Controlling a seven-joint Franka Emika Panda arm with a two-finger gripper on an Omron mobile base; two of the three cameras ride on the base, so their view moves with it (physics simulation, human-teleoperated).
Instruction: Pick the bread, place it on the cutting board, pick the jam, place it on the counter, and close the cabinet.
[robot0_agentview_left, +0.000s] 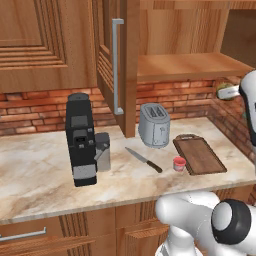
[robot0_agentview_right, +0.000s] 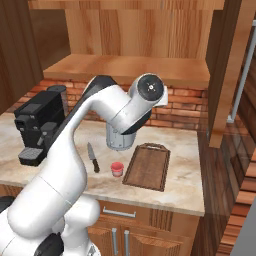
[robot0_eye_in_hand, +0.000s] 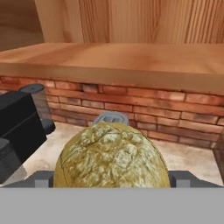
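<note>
My gripper (robot0_eye_in_hand: 112, 180) is shut on the bread (robot0_eye_in_hand: 111, 153), an olive-brown bumpy lump between both fingertips (robot0_eye_in_hand: 43, 178). In the left base view the bread (robot0_agentview_left: 227, 91) hangs in the air at the far right, above the counter (robot0_agentview_left: 40, 170) and just under the cabinet shelf. The dark cutting board (robot0_agentview_left: 199, 155) lies bare on the counter below it, also seen as the board (robot0_agentview_right: 148, 166) in the right base view. The small red jam (robot0_agentview_left: 179, 163) jar stands on the counter just left of the board, with the jam (robot0_agentview_right: 117, 169) likewise beside it. The cabinet (robot0_agentview_left: 117, 65) door stands open.
A grey toaster (robot0_agentview_left: 154, 125) stands behind the board's left end. A knife (robot0_agentview_left: 144, 160) lies left of the jam, and a black coffee machine (robot0_agentview_left: 81, 140) stands further left. The brick wall and the open cabinet's shelf (robot0_agentview_left: 190, 65) close in the back.
</note>
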